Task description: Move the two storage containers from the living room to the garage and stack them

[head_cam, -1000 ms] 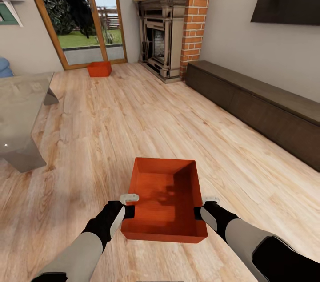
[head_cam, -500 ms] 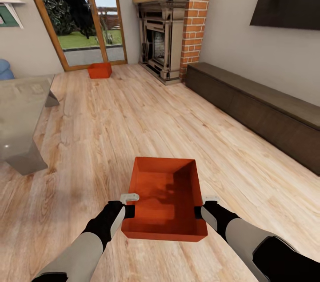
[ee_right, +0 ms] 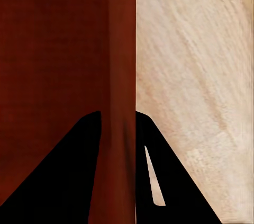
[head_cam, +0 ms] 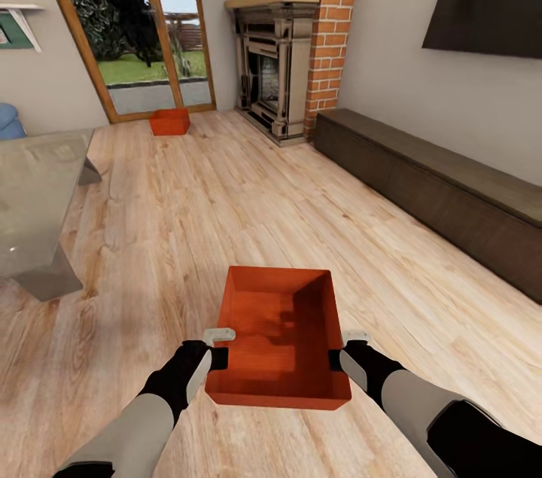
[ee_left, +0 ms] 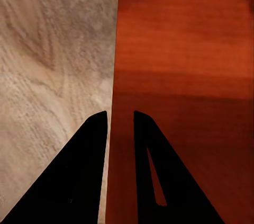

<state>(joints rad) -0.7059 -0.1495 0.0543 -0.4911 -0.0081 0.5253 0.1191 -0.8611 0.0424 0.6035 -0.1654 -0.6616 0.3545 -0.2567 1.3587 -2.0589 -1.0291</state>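
Observation:
I hold one orange-red storage container (head_cam: pixel 280 339) in front of me above the living room's wood plank flooring. My left gripper (head_cam: pixel 219 347) is shut on its left wall, one finger inside and one outside, as the left wrist view shows (ee_left: pixel 120 121). On the opposite wall my right gripper (head_cam: pixel 340 351) is shut the same way, its fingers pinching the rim (ee_right: pixel 117 121). The second storage container (head_cam: pixel 169 121) sits far ahead on the planks by the glass door. The garage is out of view.
A brick fireplace (head_cam: pixel 280 68) stands ahead. A long dark low cabinet (head_cam: pixel 436 188) runs along the right wall under a dark screen (head_cam: pixel 489 0). A glass coffee table (head_cam: pixel 34 192) is at the left, a blue sofa (head_cam: pixel 9 120) behind it. Open planks lie between.
The whole view has slid down slightly: the fireplace, far container and coffee table sit a little lower. The held container and both arms keep the same place in the picture.

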